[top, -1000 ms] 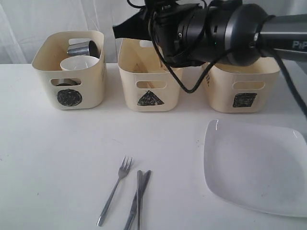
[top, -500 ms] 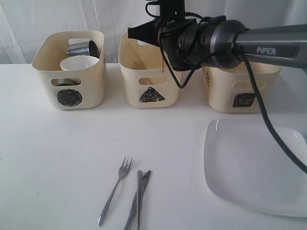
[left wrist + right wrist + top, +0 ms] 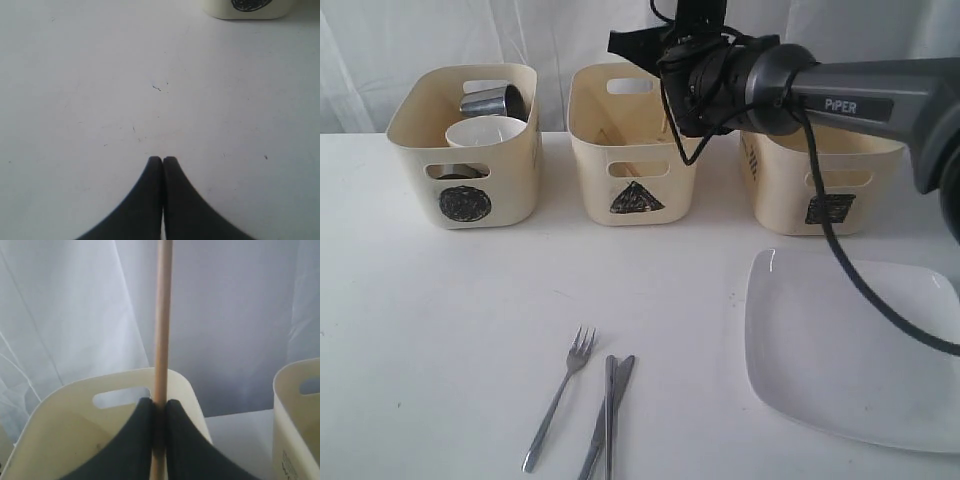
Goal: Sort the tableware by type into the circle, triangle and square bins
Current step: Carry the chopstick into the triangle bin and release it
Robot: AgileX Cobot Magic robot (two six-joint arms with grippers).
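Observation:
My right gripper (image 3: 159,402) is shut on a wooden chopstick (image 3: 162,315) that stands upright between its fingers. In the exterior view the right gripper (image 3: 623,43) hangs above the triangle bin (image 3: 632,150), whose rim (image 3: 120,377) lies just behind the jaws. The circle bin (image 3: 465,150) holds a steel mug (image 3: 490,100) and a white bowl (image 3: 480,132). On the right stands the square bin (image 3: 825,185). A fork (image 3: 558,410), knives (image 3: 608,415) and the white plate (image 3: 850,345) lie on the table. My left gripper (image 3: 162,159) is shut and empty over bare table.
The right arm and its cables (image 3: 820,95) stretch across the top of the square bin. A white curtain (image 3: 380,40) hangs behind the bins. The foot of the circle bin (image 3: 247,7) shows in the left wrist view.
The right gripper has shifted right and slightly lower above the triangle bin, still holding the chopstick. The triangle bin has shifted slightly back; nothing else on the table has moved.

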